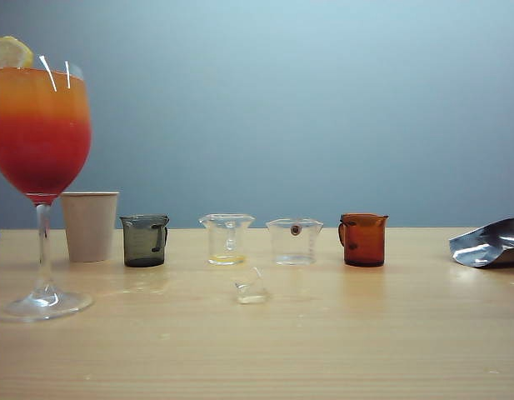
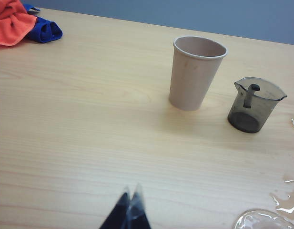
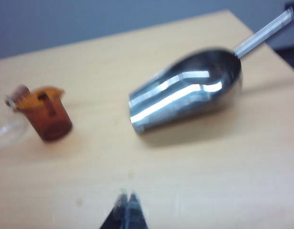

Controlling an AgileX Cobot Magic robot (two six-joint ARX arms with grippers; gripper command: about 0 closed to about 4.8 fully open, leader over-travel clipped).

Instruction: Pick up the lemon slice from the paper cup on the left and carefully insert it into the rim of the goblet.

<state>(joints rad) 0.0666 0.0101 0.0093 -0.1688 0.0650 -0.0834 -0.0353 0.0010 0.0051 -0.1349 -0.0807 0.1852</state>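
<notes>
The goblet (image 1: 40, 125) stands at the far left of the exterior view, filled with an orange-to-red drink. A lemon slice (image 1: 8, 52) sits on its rim. Behind it is the off-white paper cup (image 1: 90, 225), upright; in the left wrist view the paper cup (image 2: 197, 74) shows no slice in the part of its inside that I can see. My left gripper (image 2: 131, 194) is shut and empty, hovering over bare table well short of the cup, with the goblet's foot (image 2: 261, 220) off to one side. My right gripper (image 3: 127, 196) is shut and empty too. Neither gripper shows in the exterior view.
A row stands along the table: dark grey-green beaker (image 1: 145, 240), two clear beakers (image 1: 227, 238) (image 1: 295, 241), orange-brown beaker (image 1: 363, 239). A small clear piece (image 1: 252, 287) lies in front. A metal scoop (image 3: 185, 95) lies at the right. Orange and blue cloths (image 2: 13, 21) lie far left. Spilled liquid (image 2: 287, 202) wets the table.
</notes>
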